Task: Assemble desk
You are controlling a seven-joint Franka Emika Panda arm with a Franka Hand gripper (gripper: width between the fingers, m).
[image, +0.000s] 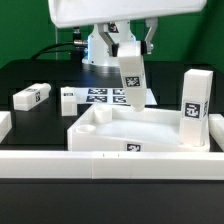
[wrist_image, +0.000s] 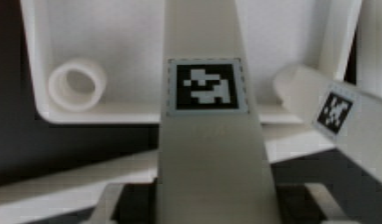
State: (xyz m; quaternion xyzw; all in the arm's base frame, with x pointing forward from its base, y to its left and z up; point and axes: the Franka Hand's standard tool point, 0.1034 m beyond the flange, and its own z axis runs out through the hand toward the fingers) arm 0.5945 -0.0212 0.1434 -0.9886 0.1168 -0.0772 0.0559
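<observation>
In the exterior view, a long low white rail (image: 110, 165) lies closest to us, at 6 o'clock. It runs from 9 to 3 o'clock across the black desk (image: 40, 125).

Just behind it sits the white desk top (image: 95, 140), a wide tray with its rim up. Its long side also runs from 9 to 3 o'clock. A square tag on its front wall faces us. Inside the tray, at the 3 o'clock end, an upright leg (image: 195, 100) stands tall with its tag toward us.

Over the back part of the tray, the end effector (image: 125, 48) is clenched on the top of the held leg (image: 130, 78). This leg is almost upright but a little tilted, with its long side running from 12 down toward 5 o'clock. I cannot tell if its low end touches the tray. In the wrist view the held leg stretches away from the camera with its tag showing. Past it there is a round hole (wrist_image: 72, 85) in the tray.

Farther back, the marker board (image: 100, 96) lies flat on the black desk. Out at 9 o'clock, two loose legs (image: 33, 95) rest on the black desk, apart from the tray. Farthest away, at 12 o'clock, is the robot base (image: 100, 45).
</observation>
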